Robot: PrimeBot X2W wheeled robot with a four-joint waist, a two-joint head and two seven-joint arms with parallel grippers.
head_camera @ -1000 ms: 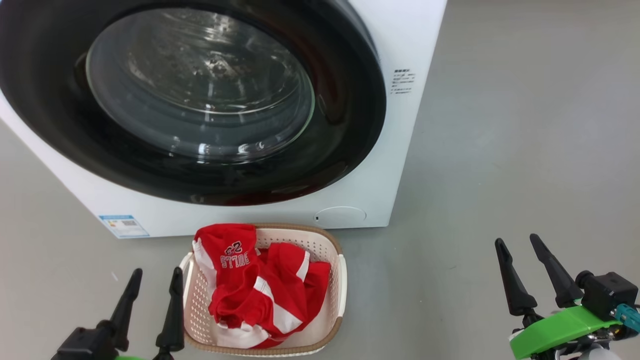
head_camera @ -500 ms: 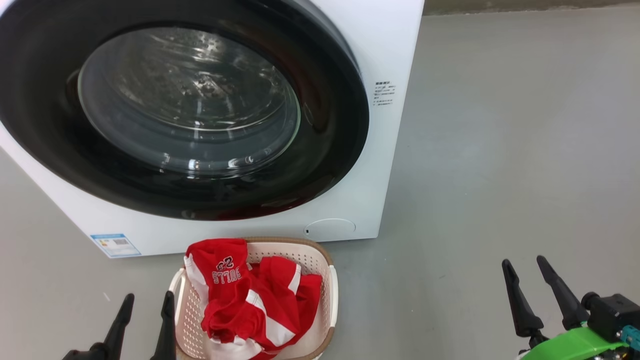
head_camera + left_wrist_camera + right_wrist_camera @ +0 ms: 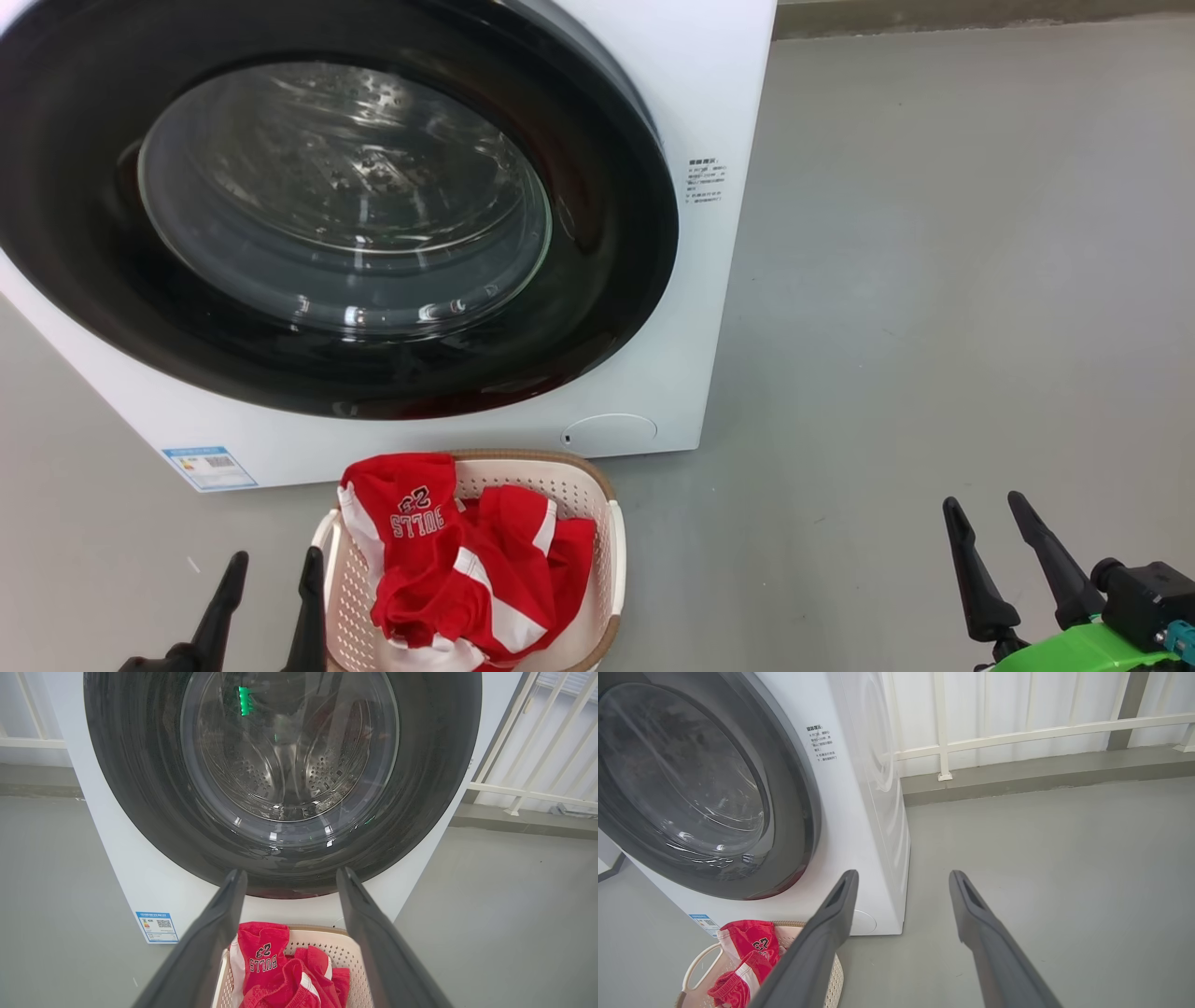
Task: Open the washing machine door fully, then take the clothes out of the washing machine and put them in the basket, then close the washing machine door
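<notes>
Both sets of fingers [image 3: 222, 602]: spread apart, holding nothing.
left hand [image 3: 275, 562]: held up, pointing at the washing machine.
clothes [image 3: 448, 569]: heaped in the basket, one red fold draped over its far-left rim.
washing machine door [image 3: 611, 196]: looks shut flush against the washing machine [image 3: 724, 84]; drum [image 3: 280, 765] appears empty.
right hand [image 3: 983, 504]: well apart, over bare floor [image 3: 934, 280].
step: task likely finished; confirm the door has latched, then pull away without brushing the basket.
</notes>
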